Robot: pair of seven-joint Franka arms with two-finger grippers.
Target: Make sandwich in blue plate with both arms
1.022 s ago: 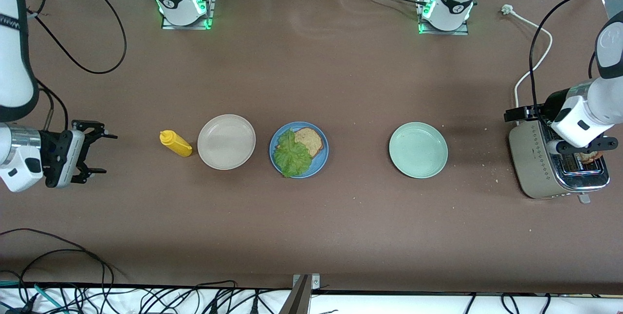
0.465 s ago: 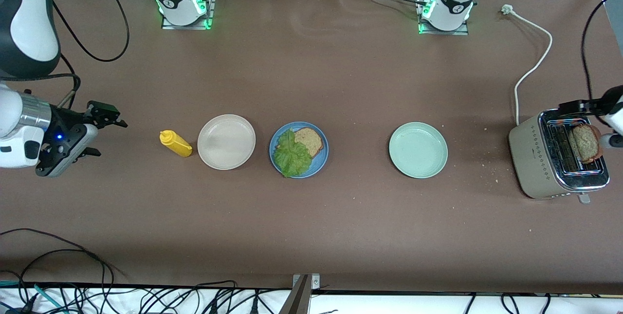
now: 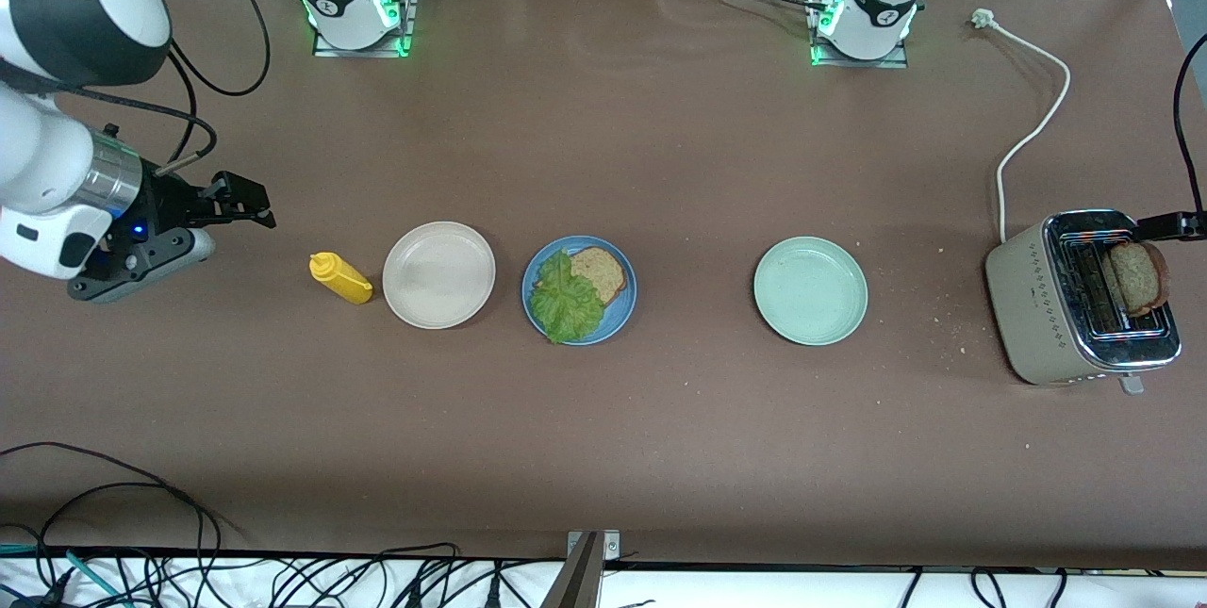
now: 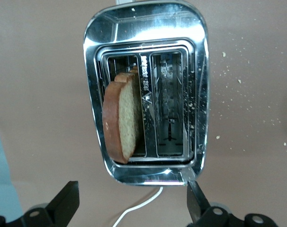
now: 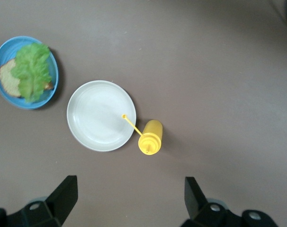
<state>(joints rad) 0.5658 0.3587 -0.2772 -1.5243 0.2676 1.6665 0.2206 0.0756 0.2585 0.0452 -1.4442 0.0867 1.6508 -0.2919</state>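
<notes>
Round matte blue plate (image 3: 579,290) at mid-table, bearing one brown wholegrain slice (image 3: 601,271) half covered by a crinkly green lettuce leaf (image 3: 565,298). The second slice (image 3: 1138,276) stands upright in the chrome toaster (image 3: 1056,325) at the left arm's end, directly beneath the left gripper (image 4: 132,204), jaws spread and empty. The right gripper (image 3: 217,217), likewise spread, waits beside the yellow squeeze bottle (image 3: 339,277); judged, the left arm fetches.

brown table (image 3: 660,146) with three plates, mustard bottle (image 3: 340,277), toaster (image 3: 1075,306)
</notes>
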